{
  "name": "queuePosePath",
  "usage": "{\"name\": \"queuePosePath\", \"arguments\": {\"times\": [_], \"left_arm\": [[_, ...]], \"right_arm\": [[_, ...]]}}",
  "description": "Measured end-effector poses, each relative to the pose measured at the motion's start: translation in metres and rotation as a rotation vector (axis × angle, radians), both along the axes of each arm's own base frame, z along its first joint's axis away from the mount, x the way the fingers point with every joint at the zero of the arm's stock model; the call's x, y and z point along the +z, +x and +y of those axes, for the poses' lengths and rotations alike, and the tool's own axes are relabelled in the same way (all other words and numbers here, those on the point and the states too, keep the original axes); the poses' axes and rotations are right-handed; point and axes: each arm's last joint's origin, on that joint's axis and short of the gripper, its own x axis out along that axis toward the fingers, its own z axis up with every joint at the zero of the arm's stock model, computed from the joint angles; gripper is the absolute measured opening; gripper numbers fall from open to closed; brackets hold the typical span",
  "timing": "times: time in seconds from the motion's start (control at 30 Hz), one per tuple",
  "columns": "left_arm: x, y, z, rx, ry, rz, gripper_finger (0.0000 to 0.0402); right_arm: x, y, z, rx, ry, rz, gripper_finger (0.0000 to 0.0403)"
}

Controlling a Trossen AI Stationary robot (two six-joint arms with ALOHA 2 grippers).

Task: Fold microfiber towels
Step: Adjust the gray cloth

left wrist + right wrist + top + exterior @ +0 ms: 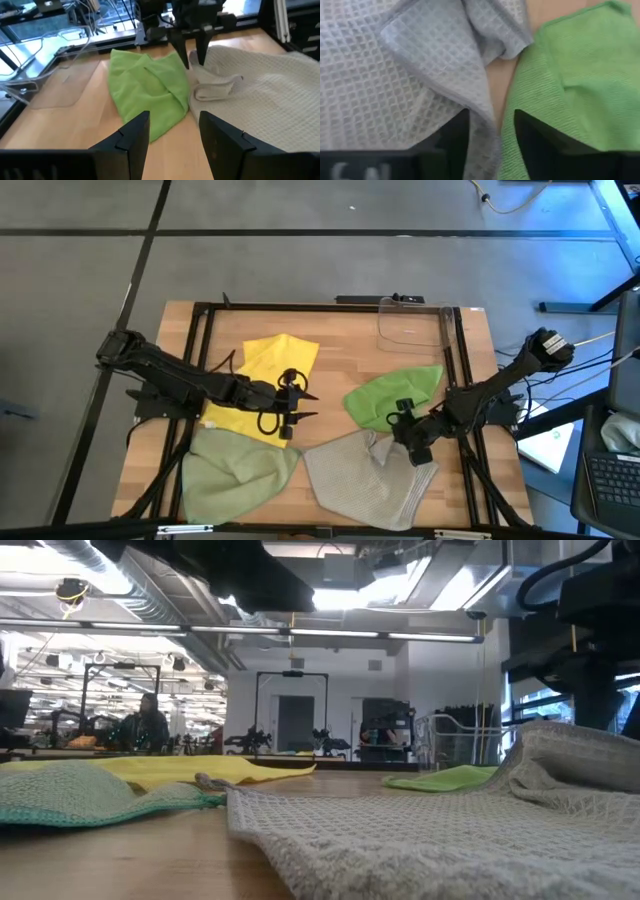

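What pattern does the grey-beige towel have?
A waffle-weave grid of small squares on the grey-beige towel, clearest in the right wrist view.

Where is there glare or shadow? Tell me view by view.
Low view: ceiling strip lights glare above, and the grey-beige waffle-weave towel looms in front. Left wrist view: light glints on the clear plastic bin. High view: even light, hardly any shadows.

Four towels [265, 375], one clear bin [410, 323], two claws [305, 406].
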Motion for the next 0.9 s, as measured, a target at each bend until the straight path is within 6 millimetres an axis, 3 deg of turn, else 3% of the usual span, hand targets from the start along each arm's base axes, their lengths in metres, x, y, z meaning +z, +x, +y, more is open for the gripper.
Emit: {"name": "queuePosePath", "arguments": {"times": [0.3, 0.53, 0.73, 0.9], "left_arm": [[-0.017, 0.024, -0.016, -0.141, 0.033, -0.140, 0.0165], [-0.028, 0.042, -0.038, -0.254, 0.249, -0.160, 0.0165], [-0.021, 0.075, -0.050, -0.303, 0.370, -0.124, 0.0165], [-0.026, 0.104, -0.050, -0.312, 0.392, 0.004, 0.0165]], "right_arm": [[0.000, 0.000, 0.002, 0.032, 0.060, 0.025, 0.0009], [0.005, 0.001, -0.002, -0.067, 0.000, -0.055, 0.0011], [0.015, -0.004, -0.009, -0.161, -0.031, -0.119, 0.0010], [0.014, -0.016, -0.016, -0.284, -0.034, -0.037, 0.0009]]}}
